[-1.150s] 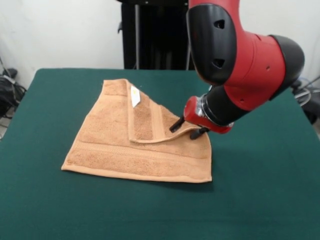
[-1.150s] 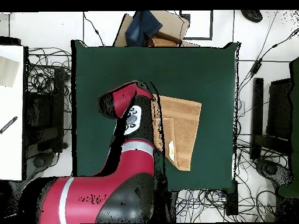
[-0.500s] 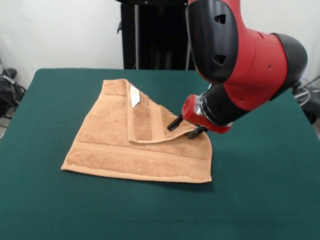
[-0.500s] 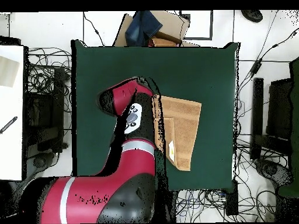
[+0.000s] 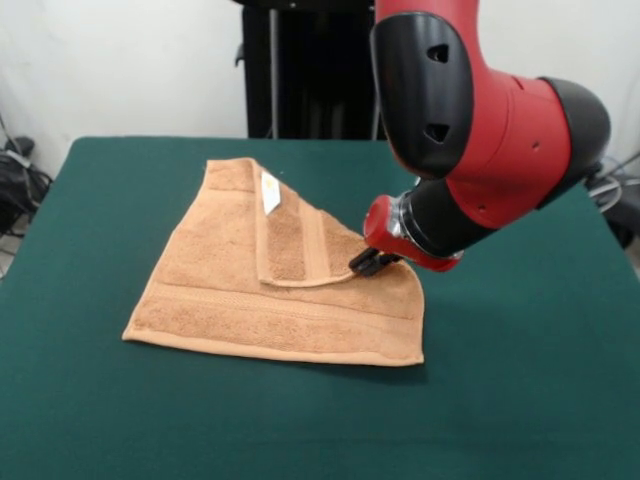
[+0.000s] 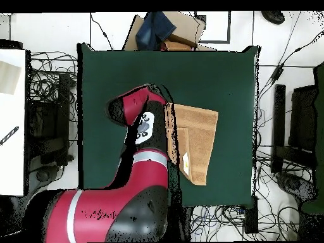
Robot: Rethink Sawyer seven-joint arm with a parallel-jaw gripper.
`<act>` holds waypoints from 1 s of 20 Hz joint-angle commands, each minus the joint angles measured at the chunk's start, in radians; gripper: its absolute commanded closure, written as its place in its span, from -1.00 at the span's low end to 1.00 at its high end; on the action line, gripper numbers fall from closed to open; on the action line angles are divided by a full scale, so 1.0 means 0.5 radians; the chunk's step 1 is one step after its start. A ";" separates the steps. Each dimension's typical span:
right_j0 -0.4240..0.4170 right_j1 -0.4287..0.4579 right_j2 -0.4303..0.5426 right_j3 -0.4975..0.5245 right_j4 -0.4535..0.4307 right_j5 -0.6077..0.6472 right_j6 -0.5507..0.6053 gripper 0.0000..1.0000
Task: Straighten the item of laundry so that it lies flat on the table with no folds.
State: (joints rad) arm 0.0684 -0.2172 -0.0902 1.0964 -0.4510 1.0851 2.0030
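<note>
Nearest in the front view, bare dark green counter (image 5: 300,430); beyond it, tan towel (image 5: 230,290) lying toward the middle of the counter, near edge straight with a woven band running along it, bottom layer flat on the cloth; on top of that, a flap folded over from the far right, its rounded edge (image 5: 300,282) curling just above the lower layer; so not flat, one fold showing.

Small white tag (image 5: 270,192) standing up on the flap near the far corner; a faint yellowish mark on it, no writing legible; no brand or lettering readable on the arm either.

At the right end of the fold, black claw (image 5: 366,262) pinched closed on the flap's edge, tips together with the cloth between them, right at the towel's surface; behind it a red wrist collar (image 5: 385,225), then a black joint, then the thick red and black arm (image 5: 470,110) slanting down from the upper right and leaning over the towel's right part.

From overhead, towel (image 6: 197,142) right of the counter's middle, nearer the right rim (image 6: 255,120) than the left, its left side hidden under the arm (image 6: 142,126); claw itself hidden there beneath the wrist; tag (image 6: 186,159) visible on the part toward the picture's bottom.
</note>
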 commanded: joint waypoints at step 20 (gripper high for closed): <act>-0.026 0.026 0.153 0.108 -0.084 0.011 -0.285 1.00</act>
State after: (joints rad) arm 0.0675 -0.2148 -0.0877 1.0958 -0.4510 1.0851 2.0030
